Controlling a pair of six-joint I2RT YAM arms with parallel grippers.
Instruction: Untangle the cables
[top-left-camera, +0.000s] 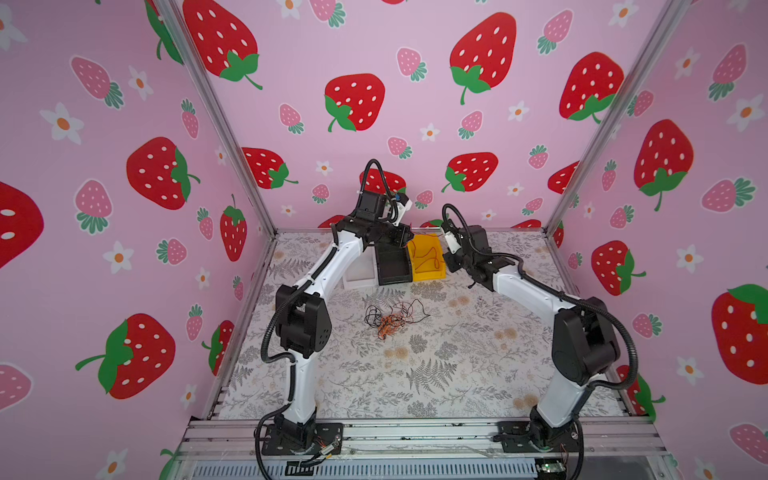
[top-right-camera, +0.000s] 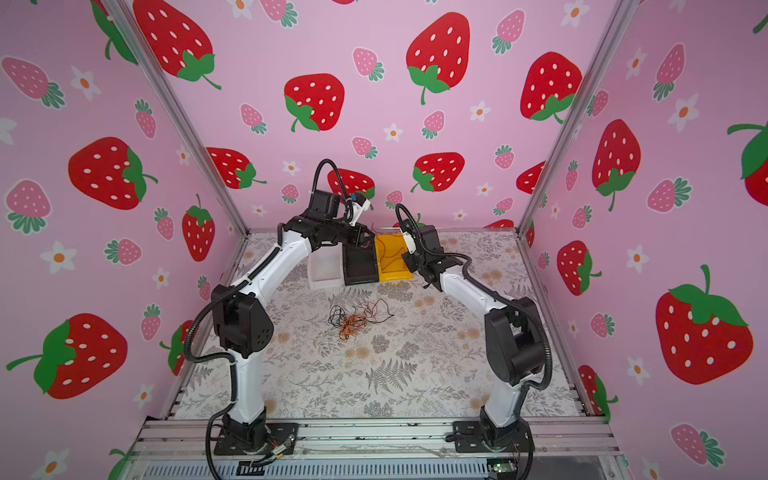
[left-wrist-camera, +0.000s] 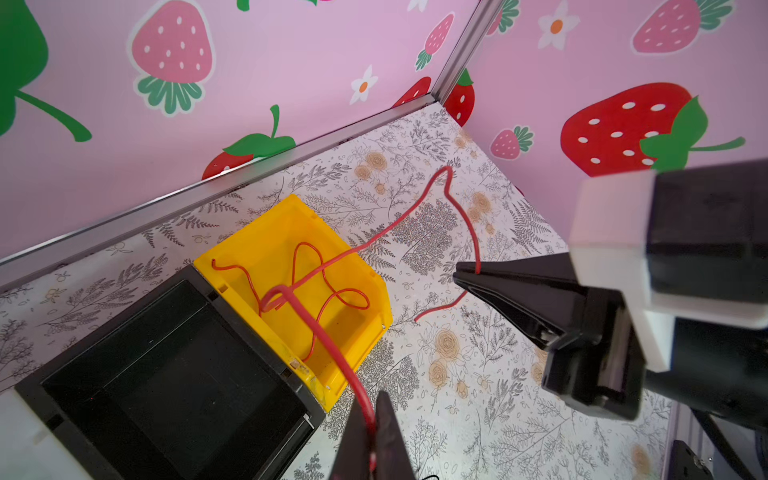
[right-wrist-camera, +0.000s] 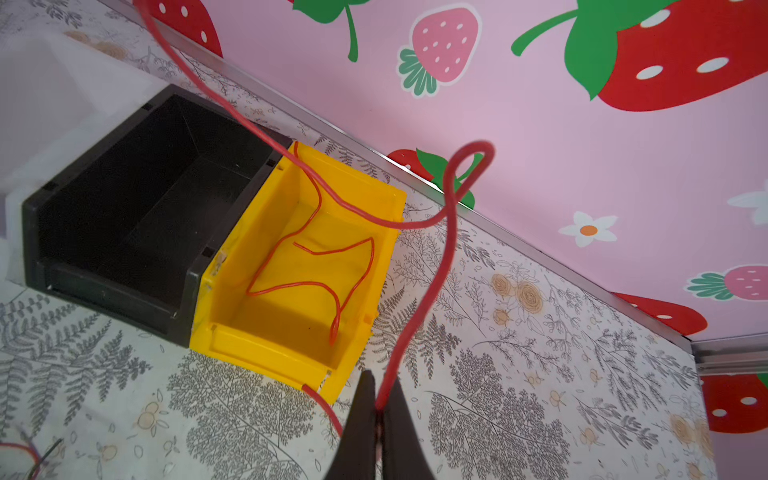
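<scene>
Since both grippers pinch the same red cable (left-wrist-camera: 324, 338), what matters for the next move is how that cable lies between them. It runs from side to side, up in the air, with a curl in the middle and a short loose end hanging past the right gripper (right-wrist-camera: 380, 399). The left gripper (left-wrist-camera: 371, 411) is squeezed tight on one part and the right gripper is squeezed tight on another part. The yellow bin (right-wrist-camera: 266, 345) sits below the cable, between the two grippers, so I think the cable needs to go down, and both arms look about as near to the bin. A thin red cable (right-wrist-camera: 332, 249) already lies in loose bends on the bottom of that bin. The yellow bin is smooth, shiny plastic with straight walls, and it touches a black bin (right-wrist-camera: 108, 299) of the same shape. A white bin (top-left-camera: 357, 276) stands on the other side of the black one. The held cable looks round, smooth and bendy, like a soft string. Nearer the arm bases, well apart from the bins, a tangle (top-left-camera: 388, 322) of thin black and orange cables lies on the worktop (top-left-camera: 457, 365), which has a flat cover printed with grey ferns.
</scene>
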